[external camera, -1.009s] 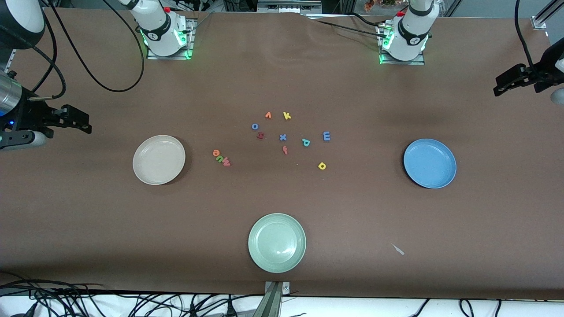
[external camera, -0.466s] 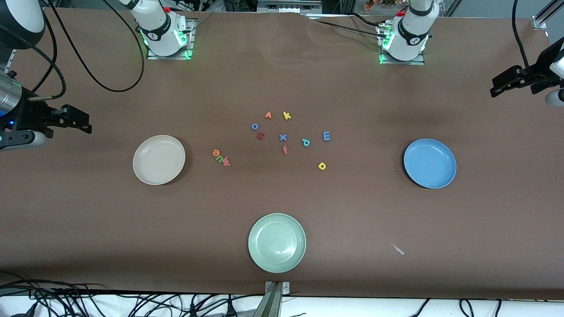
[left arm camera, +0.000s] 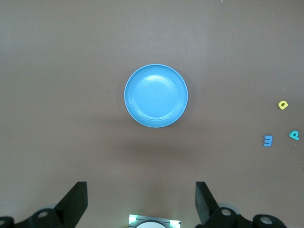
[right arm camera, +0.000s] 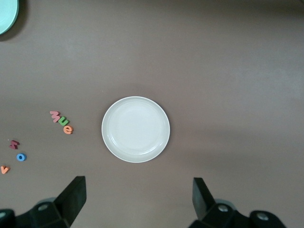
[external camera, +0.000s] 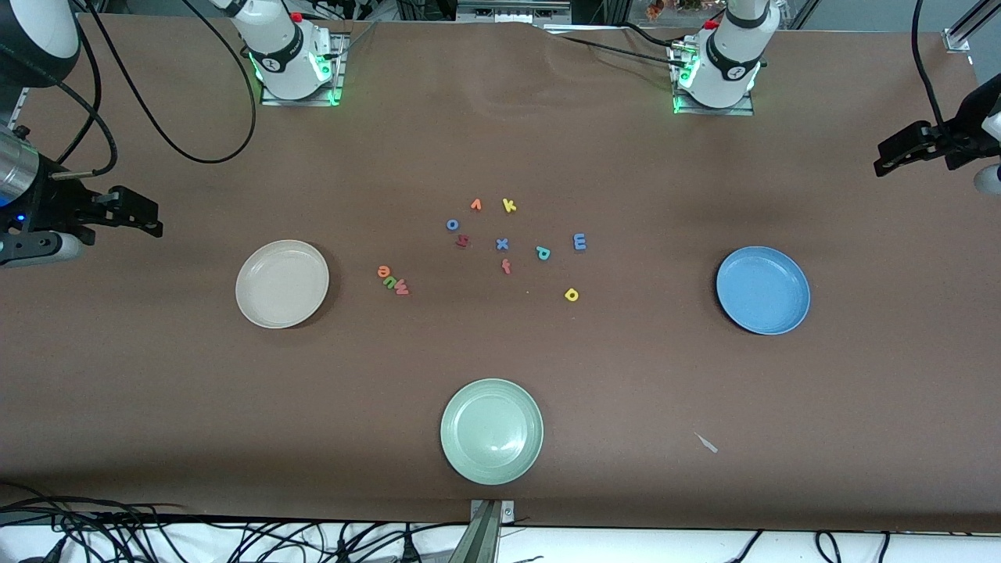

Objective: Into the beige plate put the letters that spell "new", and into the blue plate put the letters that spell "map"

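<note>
The beige plate [external camera: 282, 283] [right arm camera: 136, 129] lies empty toward the right arm's end. Beside it, in a tight row, are the orange e [external camera: 384, 272] [right arm camera: 68, 129], green n [external camera: 391, 281] [right arm camera: 61, 121] and pinkish w [external camera: 402, 289] [right arm camera: 55, 115]. The blue plate [external camera: 763, 290] [left arm camera: 156, 95] lies empty toward the left arm's end. The blue m [external camera: 579, 242] [left arm camera: 268, 140], teal p [external camera: 543, 252] [left arm camera: 294, 135] and yellow a [external camera: 572, 295] [left arm camera: 283, 105] lie apart mid-table. My right gripper [external camera: 148, 217] [right arm camera: 138, 199] hangs open, high above the beige plate's end. My left gripper [external camera: 887, 155] [left arm camera: 141, 199] hangs open above the blue plate's end.
A pale green plate [external camera: 492, 431] [right arm camera: 5, 16] sits near the front edge. Other letters lie mid-table: orange v [external camera: 475, 205], yellow k [external camera: 509, 206], blue o [external camera: 452, 224], a dark red letter [external camera: 462, 241], blue x [external camera: 502, 244], red f [external camera: 506, 267]. A small scrap [external camera: 707, 443] lies toward the front.
The left gripper has swayed slightly in the air over its end of the table. The right arm, letters and plates have not moved.
</note>
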Available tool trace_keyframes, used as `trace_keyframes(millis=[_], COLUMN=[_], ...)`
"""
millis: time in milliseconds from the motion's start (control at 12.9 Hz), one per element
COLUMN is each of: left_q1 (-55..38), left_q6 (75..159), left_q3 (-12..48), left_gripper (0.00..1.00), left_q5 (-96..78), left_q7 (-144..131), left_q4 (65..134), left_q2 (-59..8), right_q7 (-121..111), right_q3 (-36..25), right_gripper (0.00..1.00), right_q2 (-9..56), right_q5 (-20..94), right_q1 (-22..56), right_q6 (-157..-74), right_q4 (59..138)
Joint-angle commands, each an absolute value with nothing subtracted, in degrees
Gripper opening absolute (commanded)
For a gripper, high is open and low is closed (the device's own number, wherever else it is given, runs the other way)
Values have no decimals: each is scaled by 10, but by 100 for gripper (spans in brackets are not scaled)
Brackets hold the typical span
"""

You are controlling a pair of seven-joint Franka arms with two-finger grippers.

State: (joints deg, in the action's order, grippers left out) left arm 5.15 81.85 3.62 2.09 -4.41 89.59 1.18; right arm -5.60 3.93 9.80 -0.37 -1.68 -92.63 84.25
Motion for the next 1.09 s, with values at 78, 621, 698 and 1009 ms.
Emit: trace_keyframes(millis=[78, 621, 698, 1009], left_q1=[55, 57, 67, 70], left_q6=[816, 830, 851, 865], left_q3=[35, 33, 32, 32], left_gripper=[100, 100, 100, 100], left_q5=[7, -39, -54, -39], left_q7=[-50, -47, -47, 17], left_q4=[880, 881, 882, 882], left_q2=[4, 2, 2, -2], right_q7=[-50, -49, -49, -49], right_q3=[41, 43, 43, 44], right_gripper=[99, 99, 99, 99], right_q2=[97, 97, 97, 97], right_q5=[4, 5, 5, 5], right_q1=[-19, -19, -19, -18], right_q6=[-918, -918, -919, -920], right_q4=[840, 839, 839, 839])
